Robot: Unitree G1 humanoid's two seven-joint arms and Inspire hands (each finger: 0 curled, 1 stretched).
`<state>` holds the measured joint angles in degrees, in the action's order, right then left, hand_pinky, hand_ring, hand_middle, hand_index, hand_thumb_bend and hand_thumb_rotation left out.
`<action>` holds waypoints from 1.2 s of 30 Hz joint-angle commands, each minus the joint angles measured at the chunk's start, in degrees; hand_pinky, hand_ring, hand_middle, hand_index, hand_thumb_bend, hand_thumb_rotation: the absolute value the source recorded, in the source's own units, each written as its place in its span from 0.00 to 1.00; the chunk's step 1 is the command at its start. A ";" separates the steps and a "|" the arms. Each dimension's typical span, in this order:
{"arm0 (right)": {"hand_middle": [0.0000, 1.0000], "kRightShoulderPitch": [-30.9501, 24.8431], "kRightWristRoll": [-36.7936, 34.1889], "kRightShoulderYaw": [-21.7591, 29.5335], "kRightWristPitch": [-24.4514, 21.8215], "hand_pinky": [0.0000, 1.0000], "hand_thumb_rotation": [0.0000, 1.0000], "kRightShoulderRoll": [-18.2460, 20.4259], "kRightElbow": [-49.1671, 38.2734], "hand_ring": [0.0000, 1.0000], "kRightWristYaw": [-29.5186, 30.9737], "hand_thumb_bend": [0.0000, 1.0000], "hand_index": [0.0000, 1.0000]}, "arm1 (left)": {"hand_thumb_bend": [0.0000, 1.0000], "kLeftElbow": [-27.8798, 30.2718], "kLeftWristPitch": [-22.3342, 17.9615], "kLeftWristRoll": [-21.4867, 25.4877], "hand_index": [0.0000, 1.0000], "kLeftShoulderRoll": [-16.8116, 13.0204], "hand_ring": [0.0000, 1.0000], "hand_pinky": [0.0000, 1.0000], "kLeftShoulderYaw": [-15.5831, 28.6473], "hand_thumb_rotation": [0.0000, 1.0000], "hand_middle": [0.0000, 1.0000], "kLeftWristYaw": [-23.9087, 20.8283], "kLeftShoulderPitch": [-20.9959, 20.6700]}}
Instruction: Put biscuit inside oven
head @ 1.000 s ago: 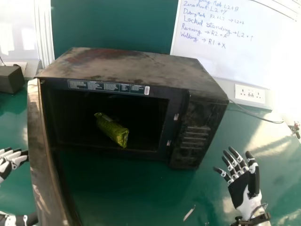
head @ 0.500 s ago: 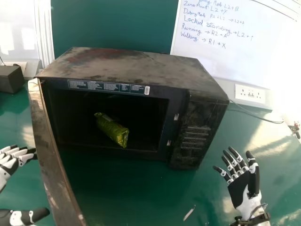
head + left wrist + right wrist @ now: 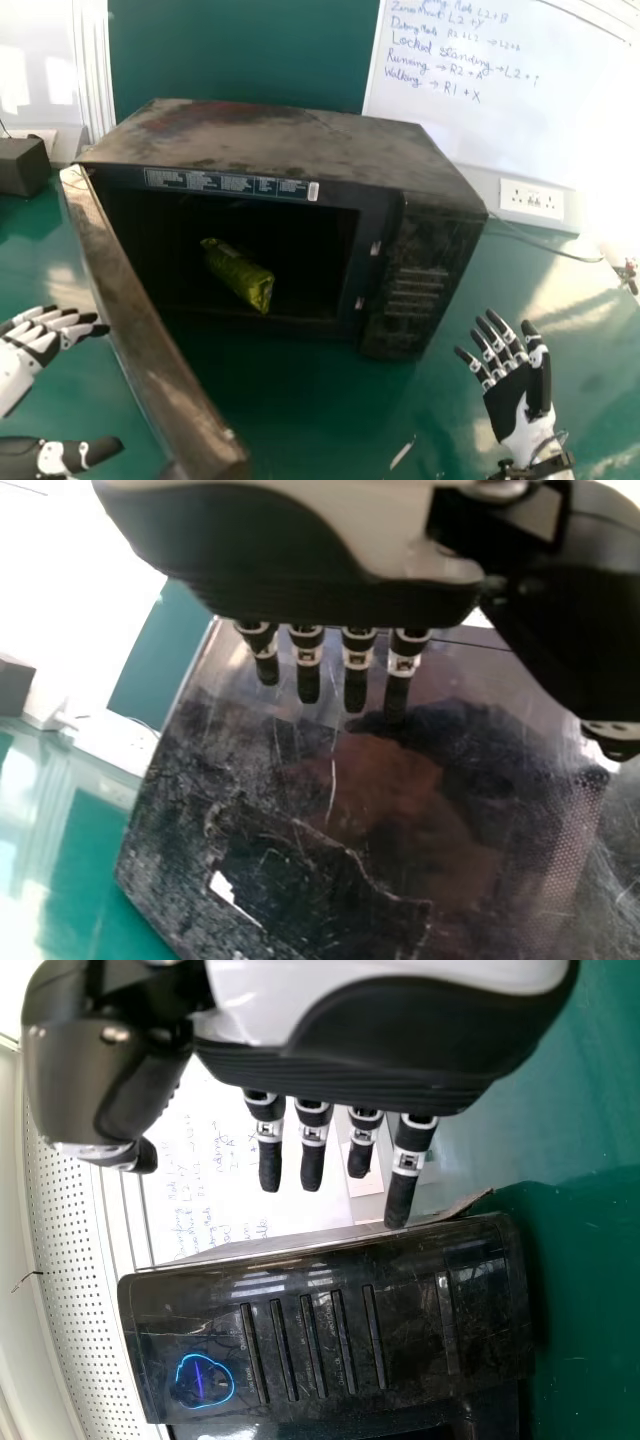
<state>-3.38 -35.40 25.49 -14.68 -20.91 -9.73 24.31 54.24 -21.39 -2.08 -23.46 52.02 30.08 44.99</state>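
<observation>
Head view shows the left hand (image 3: 38,348), fingers straight, beside the outer face of the door (image 3: 145,330), which stands partly open; the right hand (image 3: 508,395), also wide, is right of the oven (image 3: 270,140). The biscuit pack (image 3: 238,274) (green and crinkly) lies slantwise inside.

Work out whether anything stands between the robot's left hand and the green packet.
Yes. The partly open oven door stands between them: the left hand is on the door's outer side, while the packet lies inside the oven.
</observation>
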 commanded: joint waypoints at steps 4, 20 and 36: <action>0.96 -0.45 -0.37 -0.05 -0.32 0.83 0.93 0.23 -0.59 0.97 0.13 0.65 0.93 | 0.82 -0.60 1.94 -1.82 0.93 -2.22 1.00 1.00 -3.50 0.89 0.99 0.78 -3.33; 0.95 -0.68 -0.61 -0.16 -0.64 0.89 0.94 0.47 -0.73 0.97 0.38 0.66 0.93 | 0.83 -2.57 6.31 -4.43 0.93 -6.78 1.00 1.00 -8.04 0.87 0.99 2.50 -10.59; 0.95 -1.05 -0.73 -0.03 -0.98 0.83 0.94 0.50 -1.09 0.93 0.61 0.73 0.93 | 0.85 -8.04 10.04 -9.43 0.90 -13.25 1.00 1.00 -17.48 0.85 0.97 3.09 -21.65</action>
<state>-3.86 -35.58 25.30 -15.49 -20.58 -10.29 24.71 46.67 -11.95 -10.58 -35.87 35.88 33.02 24.42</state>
